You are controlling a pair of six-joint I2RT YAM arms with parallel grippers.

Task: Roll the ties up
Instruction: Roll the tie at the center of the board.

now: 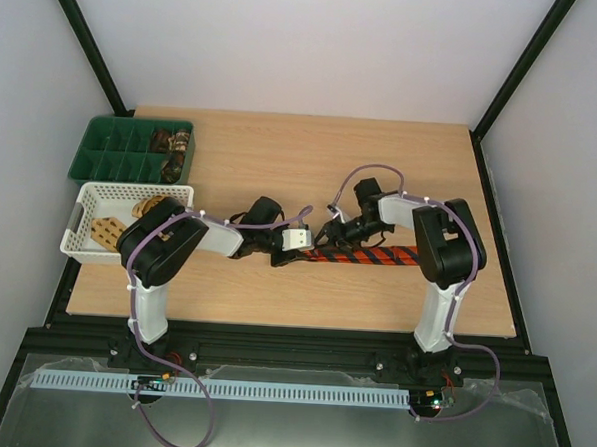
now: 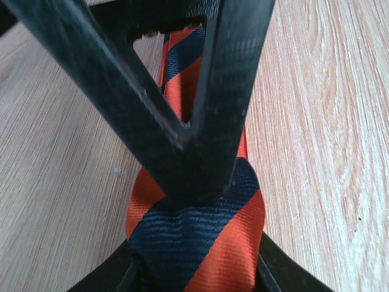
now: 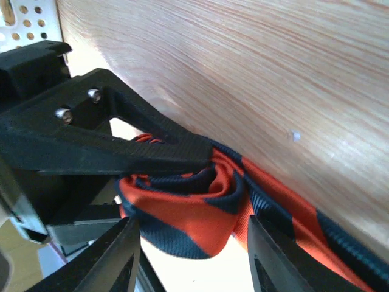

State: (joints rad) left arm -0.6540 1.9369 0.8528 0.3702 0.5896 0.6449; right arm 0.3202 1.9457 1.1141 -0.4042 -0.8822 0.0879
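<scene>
You're at the very start of the roll on the red-and-black striped tie (image 1: 372, 254). It lies flat on the wooden table (image 1: 282, 163) between the two arms, its left end bunched into a first loose turn. Your left gripper (image 2: 197, 271) is clamped on that end, with fabric filling the gap between its fingers. Your right gripper (image 3: 188, 255) straddles the fold at medium width; whether it's actually pinching, I can't tell. The next move, I judge, calls for turning the coil toward the free length, tight and square

Bright even overhead light, soft shadows; wrist views blur near black pincer (image 2: 182, 128) parts, table (image 3: 255, 79) glare
</scene>
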